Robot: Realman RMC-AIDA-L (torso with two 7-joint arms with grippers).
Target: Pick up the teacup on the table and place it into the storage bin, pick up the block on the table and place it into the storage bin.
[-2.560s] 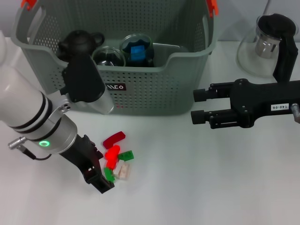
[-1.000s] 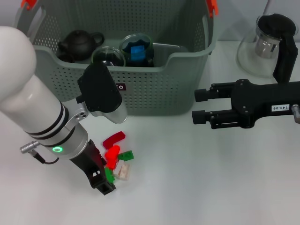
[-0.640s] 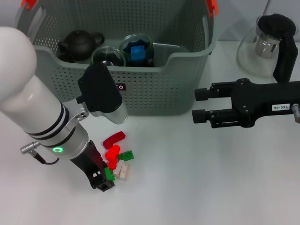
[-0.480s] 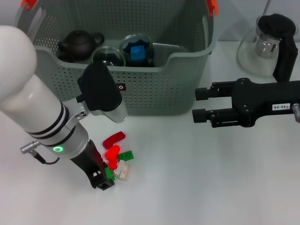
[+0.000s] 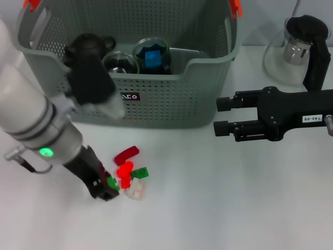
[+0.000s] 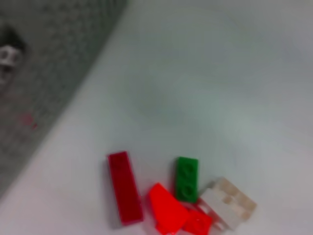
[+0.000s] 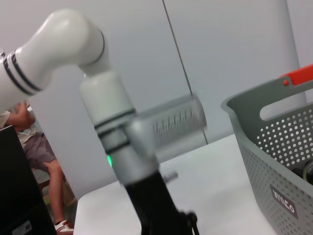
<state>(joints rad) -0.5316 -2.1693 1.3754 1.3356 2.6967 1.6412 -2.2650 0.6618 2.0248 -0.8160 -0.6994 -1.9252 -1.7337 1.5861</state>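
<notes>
The storage bin (image 5: 171,99) stands at the back of the table; its corner also shows in the right wrist view (image 7: 274,147). Two glass teacups (image 5: 120,63) sit inside it, and the second teacup (image 5: 152,56) holds a blue block. In front of the bin, my left gripper (image 5: 107,189) is shut on a small green block (image 5: 111,182), just left of the loose pile. That pile has a dark red block (image 6: 124,193), a red one (image 6: 166,213), a green one (image 6: 187,178) and a white one (image 6: 227,205). My right gripper (image 5: 221,115) hangs open to the right of the bin.
A black teapot (image 5: 88,44) lies in the bin's left part. A glass teapot (image 5: 299,49) with a black lid and handle stands at the far right, behind my right arm. White tabletop spreads in front of and between the arms.
My left gripper has drawn back slightly to the left with the green block in it, away from the pile. The right arm has not moved.
</notes>
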